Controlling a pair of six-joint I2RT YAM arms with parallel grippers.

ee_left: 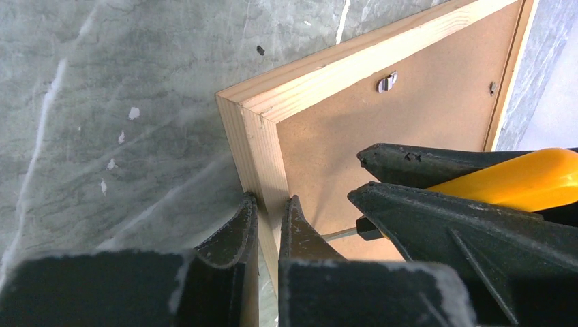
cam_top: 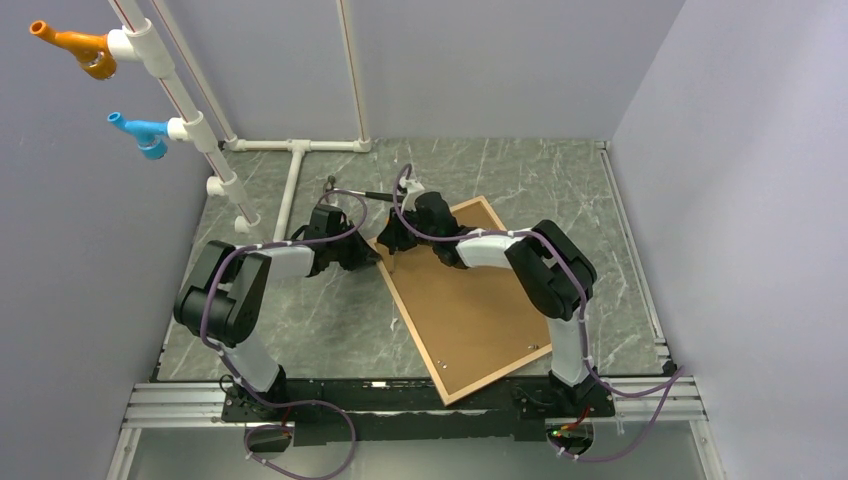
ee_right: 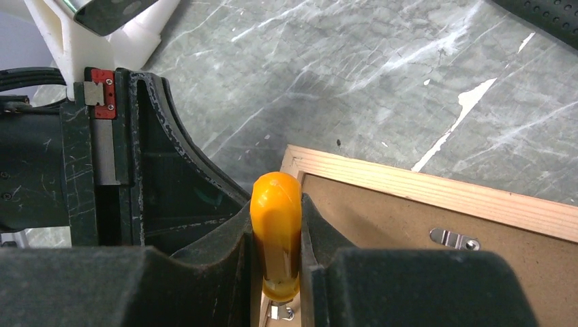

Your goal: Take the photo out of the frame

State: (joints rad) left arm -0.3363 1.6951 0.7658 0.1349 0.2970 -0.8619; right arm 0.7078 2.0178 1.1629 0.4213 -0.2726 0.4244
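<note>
The frame (ee_left: 354, 58) is thin, pale natural wood with visible grain and mitred corners. It lies face down and turned diagonally on the grey-green marbled table (cam_top: 300, 320), right of centre, with its near corner reaching the rail between the arm bases. Set inside it is the photo (cam_top: 470, 310), showing only its plain brown back, with small metal clips (ee_right: 453, 238) along the inner edge. The left gripper (ee_left: 267, 204) is clenched on the wooden border just below the frame's left corner, one finger on each side. The right gripper (ee_right: 276, 218) is clamped on the yellow handle of a screwdriver (ee_right: 275, 231), whose thin metal shaft points at the brown back near that corner.
</note>
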